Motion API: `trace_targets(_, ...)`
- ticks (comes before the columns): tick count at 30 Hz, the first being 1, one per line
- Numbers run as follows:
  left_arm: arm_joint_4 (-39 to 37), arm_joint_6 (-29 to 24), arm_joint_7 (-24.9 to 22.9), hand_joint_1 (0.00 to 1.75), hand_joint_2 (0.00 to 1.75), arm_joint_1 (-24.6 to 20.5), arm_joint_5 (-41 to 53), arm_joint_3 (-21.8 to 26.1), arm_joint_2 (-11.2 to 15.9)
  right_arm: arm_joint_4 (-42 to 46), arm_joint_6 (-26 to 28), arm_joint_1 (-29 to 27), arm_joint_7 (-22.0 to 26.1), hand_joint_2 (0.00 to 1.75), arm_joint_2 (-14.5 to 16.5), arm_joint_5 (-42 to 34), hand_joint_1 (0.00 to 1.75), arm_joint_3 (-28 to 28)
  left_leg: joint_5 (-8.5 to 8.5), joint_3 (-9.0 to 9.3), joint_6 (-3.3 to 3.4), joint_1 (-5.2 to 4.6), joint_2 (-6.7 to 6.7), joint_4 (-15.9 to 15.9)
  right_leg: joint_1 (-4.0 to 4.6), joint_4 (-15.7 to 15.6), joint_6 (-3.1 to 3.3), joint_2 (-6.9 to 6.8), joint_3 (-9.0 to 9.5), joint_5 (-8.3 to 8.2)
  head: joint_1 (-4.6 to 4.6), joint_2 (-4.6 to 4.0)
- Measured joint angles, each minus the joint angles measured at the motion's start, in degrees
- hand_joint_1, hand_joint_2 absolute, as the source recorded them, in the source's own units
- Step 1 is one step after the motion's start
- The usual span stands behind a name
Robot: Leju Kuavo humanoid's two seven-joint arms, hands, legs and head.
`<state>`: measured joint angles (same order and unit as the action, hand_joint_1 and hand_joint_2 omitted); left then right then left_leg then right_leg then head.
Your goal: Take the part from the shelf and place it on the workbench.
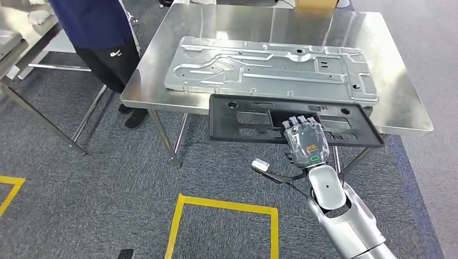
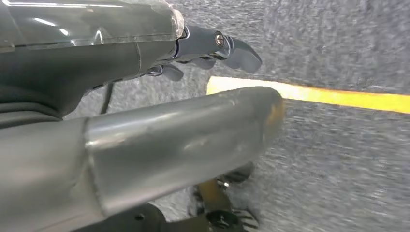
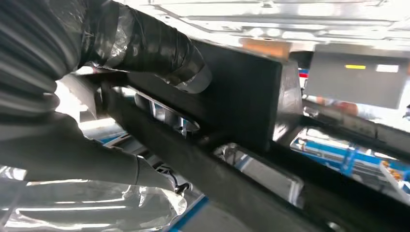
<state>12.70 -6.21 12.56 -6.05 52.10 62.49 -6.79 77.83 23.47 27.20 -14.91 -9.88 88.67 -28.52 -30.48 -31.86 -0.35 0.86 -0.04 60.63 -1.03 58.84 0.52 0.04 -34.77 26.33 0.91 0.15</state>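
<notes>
A flat black plastic part (image 1: 254,116) with cut-outs is held tilted at the near edge of the steel workbench (image 1: 399,102), its far edge over the bench top and its near side past the edge. My right hand (image 1: 306,141) grips its near rim, fingers on top. In the right wrist view the thumb and fingers (image 3: 159,53) wrap around the black part (image 3: 241,92). In the left wrist view my left hand (image 2: 145,121) hangs over the grey carpet with nothing in it, its fingers loosely curled.
A large silver stamped metal panel (image 1: 270,67) lies on the workbench just beyond the black part. A person in dark clothes (image 1: 100,38) stands at the bench's left corner. Yellow floor tape (image 1: 221,208) marks the carpet below. Another table frame (image 1: 32,54) stands at far left.
</notes>
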Motion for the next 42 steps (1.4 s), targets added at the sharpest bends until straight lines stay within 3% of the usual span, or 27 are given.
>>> trace_targets(1, 0.00, 0.01, 0.01, 0.00, 0.00, 0.02, 0.00, 0.00, 0.03, 0.00, 0.22, -0.40, 0.36, 1.75, 0.36, 0.00, 1.75, 0.74, -1.29, -1.54, -0.16, 0.06, 0.00, 3.17, 0.02, -0.11, 0.37, -0.02, 0.51, 0.31, -0.02, 0.00)
trace_targets(3, 0.00, 0.02, 0.00, 0.00, 0.00, 0.10, 0.00, 0.00, 0.05, 0.00, 0.55, -1.34, 0.94, 1.75, 0.97, 0.00, 1.75, 1.90, -3.59, -6.38, -0.29, 0.06, 0.00, 11.25, 0.29, -0.11, 0.77, 0.04, 1.37, 1.09, -0.03, 0.00)
trace_targets(4, 0.00, 0.02, -0.01, 0.00, 0.00, 0.23, 0.01, 0.00, 0.07, 0.00, 0.61, -1.96, 1.14, 1.75, 1.17, 0.00, 1.75, 2.36, -3.61, -8.47, -0.24, 0.04, 0.00, 13.95, 0.45, -0.11, 0.84, 0.11, 1.94, 1.58, -0.03, 0.00)
trace_targets(5, 0.00, 0.02, -0.02, 0.00, 0.00, 0.39, 0.00, 0.01, 0.10, 0.00, 0.62, -2.62, 1.29, 1.75, 1.30, 0.00, 1.75, 2.71, -2.38, -9.60, -0.07, -0.02, -0.01, 14.50, 0.60, -0.11, 0.86, 0.20, 2.63, 2.14, -0.02, 0.00)
trace_targets(6, 0.00, 0.02, -0.02, 0.00, 0.00, 0.55, -0.03, 0.01, 0.15, 0.00, 0.62, -3.21, 1.43, 1.75, 1.43, 0.00, 1.75, 3.03, -0.02, -9.64, 0.23, -0.11, -0.02, 12.79, 0.73, -0.11, 0.85, 0.30, 3.43, 2.73, -0.03, 0.00)
trace_targets(8, 0.00, 0.03, -0.02, 0.00, 0.00, 0.73, -0.10, 0.03, 0.34, -0.02, 0.67, -3.96, 1.67, 1.75, 1.75, 0.00, 1.75, 3.55, 5.36, -7.56, 1.18, -0.51, -0.08, 5.66, 0.95, -0.19, 0.70, 0.43, 5.01, 3.97, 0.00, 0.00)
trace_targets(9, -0.01, 0.05, -0.02, 0.00, 0.00, 0.74, -0.12, 0.05, 0.45, -0.03, 0.79, -4.14, 1.77, 1.75, 1.94, 0.00, 1.75, 3.83, 6.72, -6.31, 1.66, -0.75, -0.09, 2.54, 1.02, -0.30, 0.48, 0.53, 5.55, 4.46, -0.01, 0.00)
trace_targets(11, -0.02, 0.09, -0.03, 0.00, 0.00, 0.66, -0.21, 0.08, 0.61, -0.03, 1.06, -4.45, 1.92, 1.75, 2.24, 0.00, 1.75, 4.31, 6.39, -4.83, 2.24, -1.13, -0.08, -0.41, 1.03, -0.56, -0.16, 0.60, 6.02, 4.84, -0.01, 0.00)
trace_targets(14, -0.02, 0.16, -0.04, 0.00, 0.00, 0.71, -0.38, 0.09, 0.61, 0.02, 1.22, -4.92, 2.16, 1.75, 2.41, 0.00, 1.75, 4.87, 5.52, -2.95, 2.92, -0.80, -0.12, -2.64, 0.92, 1.04, -1.16, 0.53, 5.85, 4.27, -0.01, 0.00)
trace_targets(16, -0.02, 0.21, -0.04, 0.00, 0.00, 0.74, -0.42, 0.12, 0.61, 0.02, 1.28, -5.02, 2.24, 1.75, 2.44, 0.00, 1.75, 5.30, 5.04, -1.47, 3.35, -0.51, -0.15, -3.43, 0.71, 5.96, -1.72, 0.41, 3.06, 5.04, 0.01, 0.00)
trace_targets(18, -0.02, 0.22, -0.03, 0.00, 0.00, 0.71, -0.43, 0.15, 0.63, 0.01, 1.31, -5.25, 2.31, 1.75, 2.49, 0.00, 1.75, 5.59, 4.06, -0.26, 3.53, -0.50, -0.18, -3.57, 0.39, 12.40, -2.22, 0.33, -1.69, 7.42, 0.03, 0.00)
trace_targets(20, -0.02, 0.23, -0.05, 0.00, 0.00, 0.78, -0.42, 0.17, 0.63, -0.01, 1.30, -5.66, 2.55, 1.75, 2.53, 0.00, 1.75, 5.82, 2.73, 1.36, 3.40, -0.41, -0.32, -3.57, 0.00, 14.64, -2.62, 0.27, -5.14, 8.80, 0.03, 0.00)
trace_targets(21, -0.02, 0.24, -0.06, 0.00, 0.00, 0.85, -0.41, 0.19, 0.62, -0.01, 1.30, -5.79, 2.73, 1.75, 2.53, 0.00, 1.75, 5.96, 1.99, 2.36, 3.23, -0.33, -0.39, -3.57, -0.15, 13.32, -2.81, 0.22, -5.74, 7.98, 0.03, 0.00)
trace_targets(22, -0.02, 0.24, -0.08, 0.00, 0.00, 0.92, -0.39, 0.21, 0.60, -0.01, 1.30, -5.86, 2.90, 1.75, 2.54, 0.00, 1.75, 6.13, 1.16, 3.47, 3.00, -0.23, -0.44, -3.57, -0.26, 10.45, -2.92, 0.10, -5.70, 5.66, 0.04, 0.00)
trace_targets(23, -0.03, 0.24, -0.09, 0.00, 0.00, 1.03, -0.38, 0.23, 0.58, -0.02, 1.31, -5.88, 3.05, 1.75, 2.55, 0.00, 1.75, 6.32, 0.28, 4.44, 2.71, -0.18, -0.46, -3.58, -0.32, 6.77, -2.92, -0.14, -5.42, 1.85, 0.05, 0.00)
trace_targets(25, -0.04, 0.23, -0.11, 0.00, 0.00, 1.01, -0.31, 0.28, 0.57, -0.01, 1.49, -5.86, 3.12, 1.75, 2.60, 0.00, 1.75, 6.66, -1.31, 5.82, 1.97, -0.18, -0.48, -3.55, 0.00, 1.90, -2.30, -0.60, -4.89, -3.01, 0.04, 0.00)
trace_targets(26, -0.04, 0.23, -0.14, 0.00, 0.00, 0.96, -0.22, 0.30, 0.57, 0.10, 1.62, -5.84, 2.97, 1.75, 2.62, 0.00, 1.75, 6.74, -1.81, 6.31, 1.56, -0.21, -0.44, -3.52, 0.19, 1.14, -1.74, -0.66, -4.81, -3.85, 0.05, 0.00)
trace_targets(28, -0.04, 0.23, -0.19, 0.00, 0.00, 0.72, 0.00, 0.33, 0.60, 0.45, 1.93, -5.48, 2.22, 1.75, 2.66, 0.00, 1.75, 6.72, -1.94, 6.82, 0.74, -0.22, -0.31, -3.08, 0.36, 1.23, -0.52, -0.41, -4.07, -2.85, 0.10, 0.00)
trace_targets(30, -0.04, 0.24, -0.21, 0.00, 0.00, 0.57, 0.18, 0.34, 0.64, 0.80, 2.25, -4.62, 1.08, 1.75, 2.68, 0.00, 1.75, 6.35, -0.96, 5.43, 0.27, -0.12, -0.26, 0.65, 0.20, 0.62, 0.48, -0.22, -2.47, -2.14, 0.09, 0.00)
trace_targets(32, -0.04, 0.26, -0.32, 0.00, 0.00, 0.40, 0.34, 0.35, 0.65, 0.97, 2.37, -3.33, -0.23, 1.75, 2.76, 0.01, 1.75, 5.18, -1.44, 1.03, 0.00, 0.02, -0.25, 7.62, 0.19, 0.06, 1.09, -0.05, -0.73, -1.14, 0.04, 0.00)
trace_targets(34, -0.04, 0.28, -0.53, 0.00, 0.00, 0.38, 0.50, 0.35, 0.63, 0.96, 2.25, -2.16, -1.22, 1.75, 2.85, 0.02, 1.75, 3.37, -4.98, -3.86, -0.21, 0.07, -0.25, 12.55, 0.34, -0.08, 1.29, 0.25, 0.97, 0.27, 0.02, 0.00)
trace_targets(35, -0.04, 0.28, -0.62, 0.00, 0.00, 0.43, 0.57, 0.35, 0.63, 0.96, 2.22, -1.82, -1.54, 1.75, 2.88, 0.02, 1.75, 2.48, -6.49, -5.50, -0.24, 0.06, -0.25, 12.94, 0.43, -0.10, 1.31, 0.38, 1.99, 1.08, 0.02, 0.00)
trace_targets(36, -0.04, 0.28, -0.68, 0.00, 0.00, 0.47, 0.57, 0.35, 0.63, 0.95, 2.17, -1.56, -1.77, 1.75, 2.89, 0.02, 1.75, 1.66, -6.86, -6.47, -0.14, 0.03, -0.25, 11.86, 0.54, -0.10, 1.30, 0.47, 3.12, 1.94, 0.02, 0.00)
trace_targets(37, -0.04, 0.28, -0.72, 0.00, 0.00, 0.50, 0.57, 0.35, 0.64, 0.94, 2.07, -1.29, -1.92, 1.75, 2.89, 0.02, 1.75, 0.88, -5.50, -6.80, 0.09, -0.06, -0.25, 9.46, 0.64, -0.10, 1.26, 0.49, 4.29, 2.79, 0.02, 0.00)
trace_targets(40, -0.04, 0.29, -0.83, 0.00, 0.00, 0.69, 0.64, 0.35, 0.74, 0.70, 1.13, 0.23, -2.16, 1.75, 3.18, 0.02, 1.75, -1.44, 4.90, -6.63, 1.32, -0.69, -0.30, 0.76, 0.87, -0.21, 0.79, 0.64, 6.92, 5.21, 0.04, 0.00)
trace_targets(41, -0.04, 0.30, -0.91, 0.00, 0.00, 0.71, 0.68, 0.35, 0.77, 0.60, 0.70, 0.90, -2.24, 1.75, 3.35, 0.02, 1.75, -2.06, 7.00, -6.42, 1.61, -0.90, -0.30, -0.67, 0.89, -0.30, 0.45, 0.76, 7.55, 5.71, 0.03, 0.00)
trace_targets(42, -0.04, 0.30, -0.99, 0.00, 0.00, 0.63, 0.69, 0.35, 0.77, 0.51, 0.31, 1.60, -2.30, 1.75, 3.50, 0.02, 1.75, -2.56, 7.33, -6.10, 1.81, -1.02, -0.31, -1.17, 0.91, -0.21, 0.01, 0.88, 8.07, 5.81, 0.01, 0.00)
